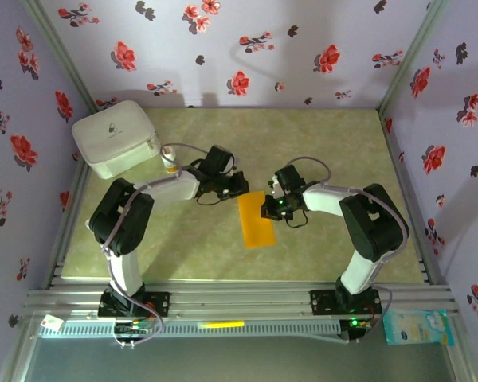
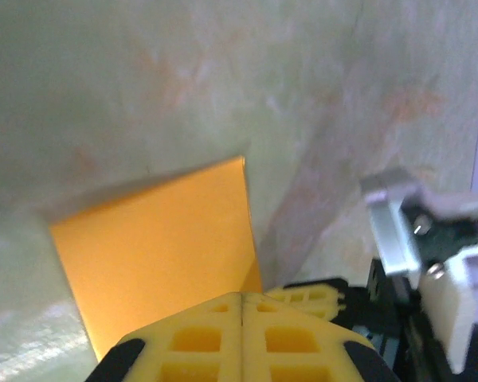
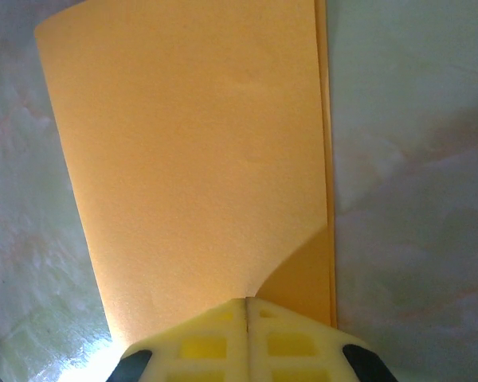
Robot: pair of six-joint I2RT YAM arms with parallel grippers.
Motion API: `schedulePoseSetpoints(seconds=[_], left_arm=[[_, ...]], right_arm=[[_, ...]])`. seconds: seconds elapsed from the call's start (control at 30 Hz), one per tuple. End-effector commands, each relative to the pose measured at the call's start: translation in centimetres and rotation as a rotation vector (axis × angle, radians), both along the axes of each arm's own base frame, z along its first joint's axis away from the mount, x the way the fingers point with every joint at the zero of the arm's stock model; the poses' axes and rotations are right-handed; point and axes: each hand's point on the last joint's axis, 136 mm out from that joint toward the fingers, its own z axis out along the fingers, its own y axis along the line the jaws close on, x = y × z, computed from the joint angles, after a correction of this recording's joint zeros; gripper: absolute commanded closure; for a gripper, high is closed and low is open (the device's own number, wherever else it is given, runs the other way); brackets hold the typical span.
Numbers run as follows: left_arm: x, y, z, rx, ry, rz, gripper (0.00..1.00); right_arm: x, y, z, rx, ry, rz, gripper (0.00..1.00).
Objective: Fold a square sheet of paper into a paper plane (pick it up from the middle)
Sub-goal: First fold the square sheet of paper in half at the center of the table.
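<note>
- While both claws are pressed together, the right gripper rests its closed tips on one edge of the square sheet of paper; whether a layer is nipped between them I cannot tell; the left gripper, likewise closed, sits over another edge
- the sheet lies folded into a narrow rectangle on the green table mat, between the two arms; a lower layer peeks out along one long side
- it looks feather-light, limp and quick to crease; it probably slides on the mat, so pin one part and pinch a free edge
</note>
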Motion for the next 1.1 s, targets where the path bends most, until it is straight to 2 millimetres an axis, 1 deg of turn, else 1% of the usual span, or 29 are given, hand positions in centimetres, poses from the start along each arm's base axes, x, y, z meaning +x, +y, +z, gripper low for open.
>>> schedulePoseSetpoints(seconds=[0.0, 0.17, 0.27, 0.37, 0.47, 0.53, 0.63, 0.67, 0.7, 0.73, 0.77, 0.9, 0.97, 1.0, 1.07], left_arm=[[-1.7, -0.9, -1.5, -0.02, 0.046, -0.015, 0.94], [-2.3, -0.6, -4.1, 0.0, 0.081, 0.004, 0.94], [-2.5, 0.1, -5.8, 0.048, 0.098, 0.008, 0.94], [-3.1, 0.9, -7.3, 0.08, 0.116, 0.015, 0.94], [-3.6, 1.6, -8.5, 0.097, 0.133, 0.027, 0.94], [-3.7, 1.6, -8.7, 0.09, 0.133, 0.031, 0.94], [-3.7, 1.6, -8.5, 0.085, 0.128, 0.029, 0.94], [-3.7, 1.6, -8.3, 0.083, 0.124, 0.028, 0.94], [-3.6, 1.5, -8.0, 0.08, 0.118, 0.025, 0.94], [-3.6, 1.5, -7.8, 0.079, 0.116, 0.024, 0.94], [-3.5, 1.4, -7.6, 0.077, 0.112, 0.023, 0.94], [-3.4, 1.3, -7.2, 0.066, 0.107, 0.024, 0.94], [-3.4, 1.3, -7.1, 0.064, 0.104, 0.024, 0.94], [-3.4, 1.3, -7.0, 0.062, 0.103, 0.024, 0.94], [-3.4, 1.3, -6.9, 0.059, 0.102, 0.024, 0.94]], right_arm=[[-3.8, -4.4, -4.3, -0.212, 0.172, -0.038, 1.0], [-3.9, -4.4, -4.3, -0.212, 0.172, -0.037, 1.0], [-3.8, -4.2, -4.1, -0.202, 0.17, -0.037, 1.0], [-3.4, -3.6, -3.4, -0.167, 0.158, -0.044, 1.0], [-2.7, -2.3, -1.8, -0.092, 0.133, -0.052, 1.0], [-2.0, -1.4, -0.2, -0.03, 0.107, -0.061, 0.98], [-1.2, -0.9, 2.7, 0.044, 0.046, -0.122, 0.88], [-1.2, -1.0, 3.5, 0.061, 0.024, -0.147, 0.84], [-1.3, -1.4, 4.1, 0.066, 0.008, -0.171, 0.76], [-1.4, -1.7, 4.4, 0.062, 0.002, -0.188, 0.73], [-1.8, -2.2, 4.7, 0.06, 0.004, -0.206, 0.72], [-3.8, -3.0, 4.8, 0.069, 0.082, -0.257, 0.67], [-4.6, -3.3, 4.4, 0.076, 0.115, -0.295, 0.64], [-5.1, -3.5, 4.1, 0.081, 0.133, -0.313, 0.61], [-6.0, -3.5, 3.5, 0.094, 0.178, -0.325, 0.6]])
